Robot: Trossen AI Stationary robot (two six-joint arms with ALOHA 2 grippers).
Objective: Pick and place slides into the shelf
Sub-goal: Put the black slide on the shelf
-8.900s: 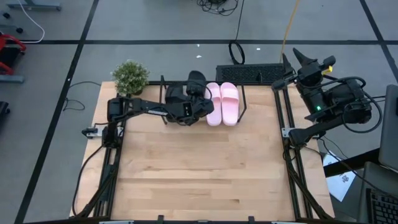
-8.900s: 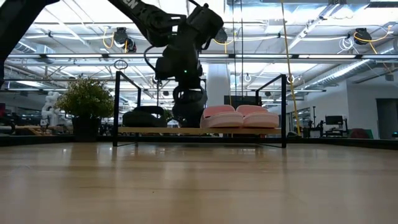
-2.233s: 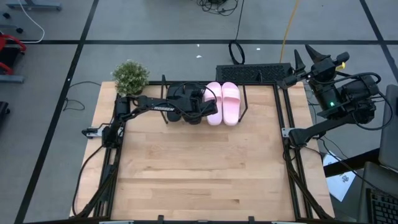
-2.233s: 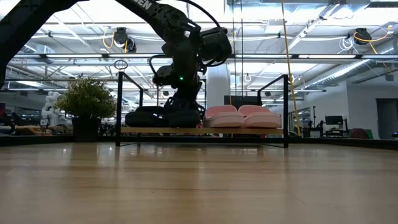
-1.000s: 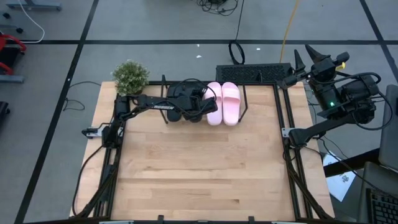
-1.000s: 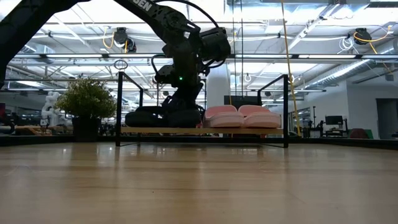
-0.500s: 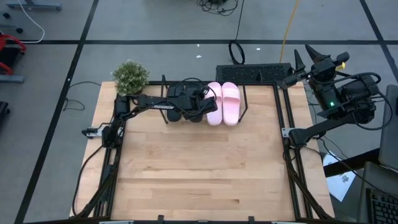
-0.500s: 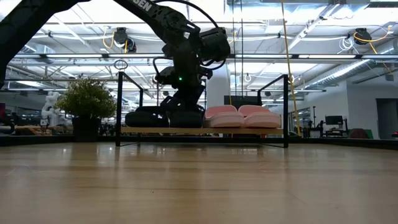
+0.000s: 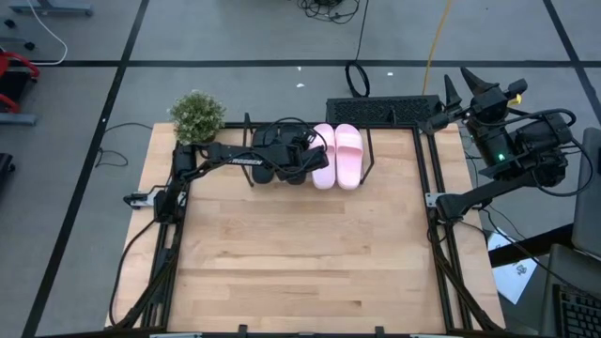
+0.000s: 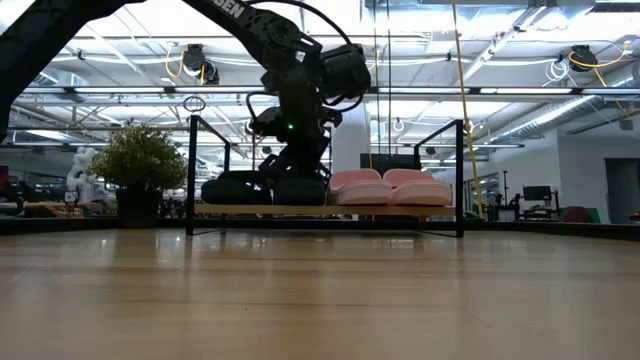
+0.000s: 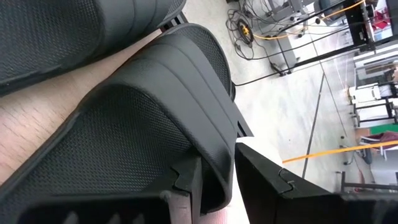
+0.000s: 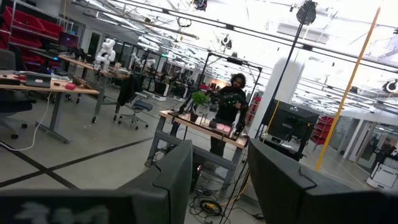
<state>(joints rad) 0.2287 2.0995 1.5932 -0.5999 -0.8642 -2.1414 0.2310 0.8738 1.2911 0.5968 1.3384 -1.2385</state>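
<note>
- Wide wooden tabletop [image 9: 300, 253], bare across its near part, with everything gathered along the far edge.
- Low shelf [image 9: 368, 160] of thin black rods with a light board, set at the far edge of the tabletop; in the low view, standing just above the wood on thin legs.
- Left arm stretched from the left side across to the shelf, its left end effector [image 11: 217, 180] down over the black slides.
- Right arm folded up off the right edge of the tabletop, well apart from the shelf; right end effector [image 12: 217, 186] pointing out into the room, fingers parted with nothing between them.
- Potted plant [image 9: 196, 116] at the far left corner, near the shelf.
- Two black slides [image 10: 262, 189] side by side on the left half of the shelf board; left end effector's fingers [image 11: 186, 186] parted either side of the strap edge of the one nearer the pink pair.
- Two pale pink slides [image 9: 336, 155] side by side on the shelf, just beside the black ones.
</note>
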